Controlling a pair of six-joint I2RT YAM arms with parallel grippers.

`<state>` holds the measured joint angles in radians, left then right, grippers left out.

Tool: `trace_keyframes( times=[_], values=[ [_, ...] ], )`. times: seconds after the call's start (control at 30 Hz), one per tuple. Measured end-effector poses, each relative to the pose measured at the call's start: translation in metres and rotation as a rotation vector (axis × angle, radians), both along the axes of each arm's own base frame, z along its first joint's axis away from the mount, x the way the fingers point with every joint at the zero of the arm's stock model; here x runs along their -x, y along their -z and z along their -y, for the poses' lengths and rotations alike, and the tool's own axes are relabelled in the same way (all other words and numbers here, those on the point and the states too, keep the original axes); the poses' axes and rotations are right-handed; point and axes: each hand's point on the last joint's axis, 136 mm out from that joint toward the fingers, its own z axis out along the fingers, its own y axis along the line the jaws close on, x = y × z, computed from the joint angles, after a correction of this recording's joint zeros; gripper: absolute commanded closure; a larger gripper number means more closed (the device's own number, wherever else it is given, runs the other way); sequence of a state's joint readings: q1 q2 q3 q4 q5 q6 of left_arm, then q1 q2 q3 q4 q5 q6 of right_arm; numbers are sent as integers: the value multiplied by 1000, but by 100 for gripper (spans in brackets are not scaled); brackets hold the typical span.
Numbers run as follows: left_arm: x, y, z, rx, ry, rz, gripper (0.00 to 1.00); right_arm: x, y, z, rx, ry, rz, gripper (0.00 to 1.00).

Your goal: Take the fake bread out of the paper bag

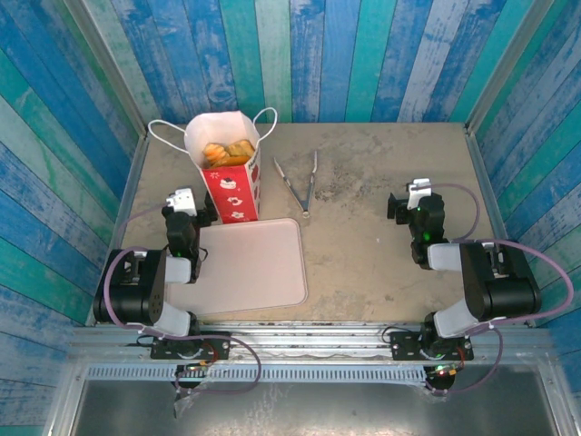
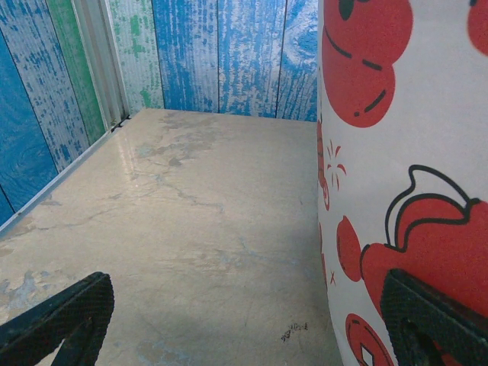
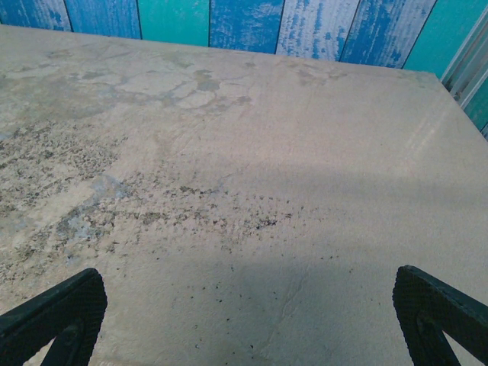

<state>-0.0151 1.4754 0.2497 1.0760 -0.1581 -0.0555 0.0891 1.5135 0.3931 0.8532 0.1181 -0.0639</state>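
Access to the fake bread [image 1: 227, 151] is from above only. The golden pieces lie heaped in the open mouth of the paper bag [image 1: 233, 189], which stands upright in the upper left of the top view, just beyond the far edge of the pink tray [image 1: 272, 272]. None of the pieces is out yet.

The left tool [image 1: 184, 202] sits low, just beside the bag's left wall, with its jaws spread wide and nothing pinched. In the left wrist view the printed red-and-white paper fills the right side, and one finger lies in front of it. The right tool [image 1: 413, 195] is in the right middle of the frame, also spread and empty over bare table [image 1: 381, 163], well apart from the bag. A pair of tongs [image 1: 300, 186] lies between it and the bag.

From this low position the left tool probably has to rise above the rim before it can reach in. A straight descent through the middle of the mouth looks safest, clear of the white cord handles and the paper walls. The topmost piece is the one to pinch, gently and across its narrow side. The bag looks light and may tip or lift with the pull, so a slow vertical lift suits it. The right tool could come across to steady the bag.
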Motion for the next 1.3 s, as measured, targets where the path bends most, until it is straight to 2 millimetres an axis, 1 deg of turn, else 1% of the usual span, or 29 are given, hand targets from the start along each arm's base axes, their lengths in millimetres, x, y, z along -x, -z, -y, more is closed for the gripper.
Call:
trace_keyframes(
  times=[0.4, 0.53, 0.67, 0.73, 0.77, 0.87, 0.93, 1.03, 1.1, 1.13, 1.17, 1.2, 1.23, 1.3],
  values=[
    [0, 0, 0, 0, 1, 0, 6, 0, 0, 0, 0, 0, 0, 0],
    [0, -1, 3, -1, 19, 5, 6, 0, 0, -1, 1, -7, 0, 0],
    [10, 5, 3, 0, 17, -8, 6, 4, 1, -7, 3, -48, 7, 0],
    [14, 1, 1, 2, 6, -8, 6, 9, 3, -9, 7, -61, 5, 0],
    [15, -5, 0, 4, -2, 2, 6, 11, 2, -10, 8, -67, 5, 0],
    [21, -27, -3, 10, -18, 51, 6, 14, -8, -11, 2, -72, 0, 0],
    [27, -42, -6, 21, -35, 88, 6, 11, -29, -11, -21, -64, -1, 0],
    [40, -63, -12, 52, -72, 149, 6, 1, -67, -12, -99, -39, 20, 0],
    [51, -71, -19, 105, -117, 166, 6, -2, -83, -15, -180, -23, -17, 0],
    [57, -75, -24, 154, -155, 173, 6, -4, -89, -20, -215, -38, -40, 7],
    [62, -79, -29, 199, -186, 182, 6, -5, -94, -27, -253, -65, -56, 11],
    [69, -82, -34, 259, -221, 191, 6, -5, -97, -40, -309, -124, -79, 15],
    [73, -84, -36, 301, -242, 200, 6, -4, -98, -48, -346, -160, -97, 17],
    [82, -87, -38, 390, -263, 211, 6, -1, -87, -77, -449, -257, -183, 24]
  ],
)
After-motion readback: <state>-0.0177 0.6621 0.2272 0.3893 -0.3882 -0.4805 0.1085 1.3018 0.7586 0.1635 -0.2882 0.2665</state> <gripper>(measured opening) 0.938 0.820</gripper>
